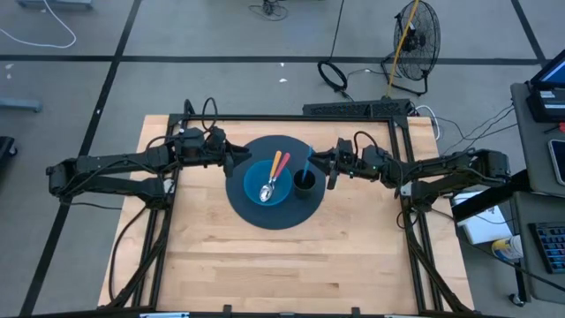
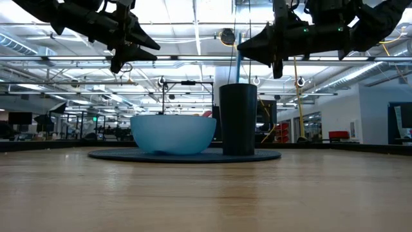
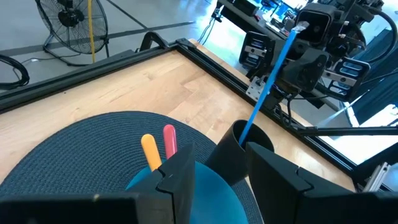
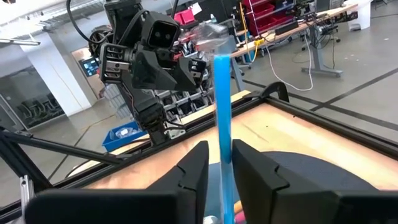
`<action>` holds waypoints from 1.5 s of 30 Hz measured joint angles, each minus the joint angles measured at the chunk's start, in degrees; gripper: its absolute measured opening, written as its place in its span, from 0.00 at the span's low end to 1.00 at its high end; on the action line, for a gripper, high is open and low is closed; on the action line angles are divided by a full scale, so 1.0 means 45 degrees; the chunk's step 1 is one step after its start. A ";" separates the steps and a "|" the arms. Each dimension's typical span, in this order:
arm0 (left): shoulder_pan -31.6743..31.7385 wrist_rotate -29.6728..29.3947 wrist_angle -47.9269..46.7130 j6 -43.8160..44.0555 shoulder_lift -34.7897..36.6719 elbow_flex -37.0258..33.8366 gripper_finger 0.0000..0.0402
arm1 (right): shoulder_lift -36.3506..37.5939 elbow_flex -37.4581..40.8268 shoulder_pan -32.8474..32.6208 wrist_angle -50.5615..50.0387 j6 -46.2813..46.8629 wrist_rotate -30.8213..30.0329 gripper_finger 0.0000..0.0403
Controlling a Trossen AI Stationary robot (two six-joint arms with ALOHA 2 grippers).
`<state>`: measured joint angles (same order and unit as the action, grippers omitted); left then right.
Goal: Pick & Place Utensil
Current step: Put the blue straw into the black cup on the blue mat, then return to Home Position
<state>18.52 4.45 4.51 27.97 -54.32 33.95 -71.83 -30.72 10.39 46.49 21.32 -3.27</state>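
Blue utensil (image 4: 222, 118) standing upright in the dark cup (image 1: 304, 183), right gripper (image 4: 219, 163) just parting around its handle, left gripper (image 1: 231, 159) open beside the bowl (image 1: 267, 182) — risk of dragging it out on retreat.
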 joint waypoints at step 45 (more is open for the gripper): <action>0.0005 -0.0015 0.0020 0.0189 0.0004 0.0000 0.37 | 0.1344 -0.1449 0.0436 0.1414 -0.1232 0.0116 0.61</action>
<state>18.55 4.38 4.60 28.82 -54.30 33.95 -65.78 -37.24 12.35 52.86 15.77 -2.75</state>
